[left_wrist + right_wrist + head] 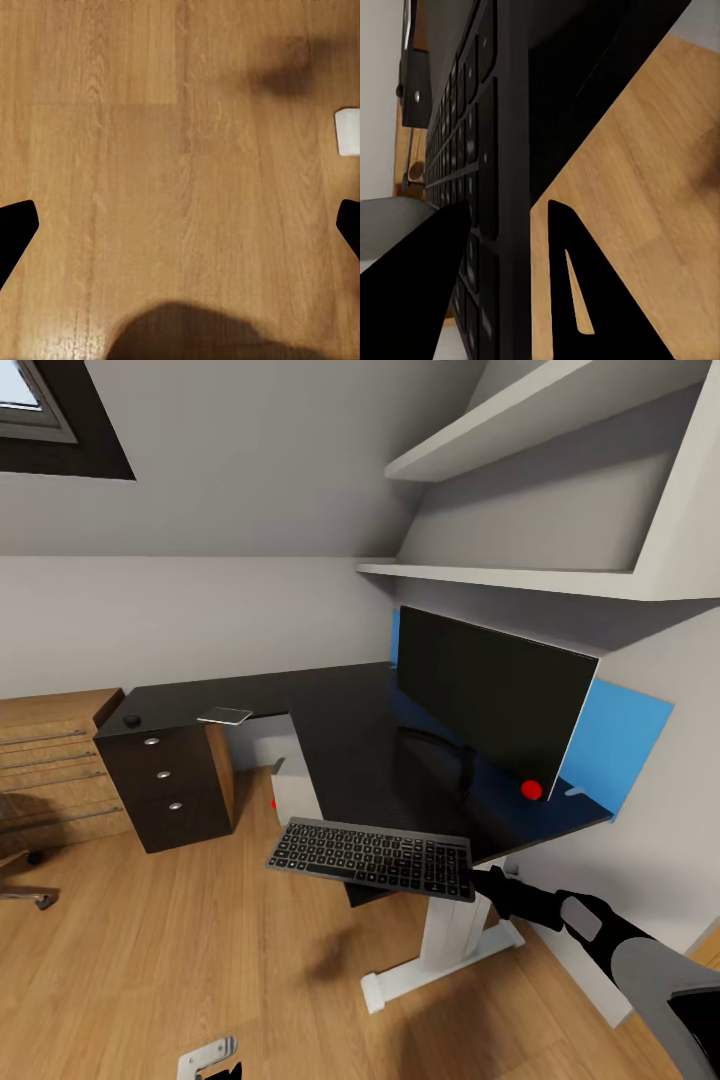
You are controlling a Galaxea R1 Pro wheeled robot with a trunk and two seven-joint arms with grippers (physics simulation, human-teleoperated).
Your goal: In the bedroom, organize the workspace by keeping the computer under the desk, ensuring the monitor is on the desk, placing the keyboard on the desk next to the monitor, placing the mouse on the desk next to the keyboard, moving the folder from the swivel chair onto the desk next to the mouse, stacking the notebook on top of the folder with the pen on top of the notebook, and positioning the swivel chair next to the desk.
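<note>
Clamping the keyboard (372,857) by its end, the right gripper (480,882) holds it level, long axis along the desk (340,750) front edge, just above the top.

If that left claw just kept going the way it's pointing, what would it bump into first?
Most likely the wooden floor. The left wrist view looks straight down between the left gripper's open fingers onto bare boards, with nothing in between, though depth is hard to judge.
</note>
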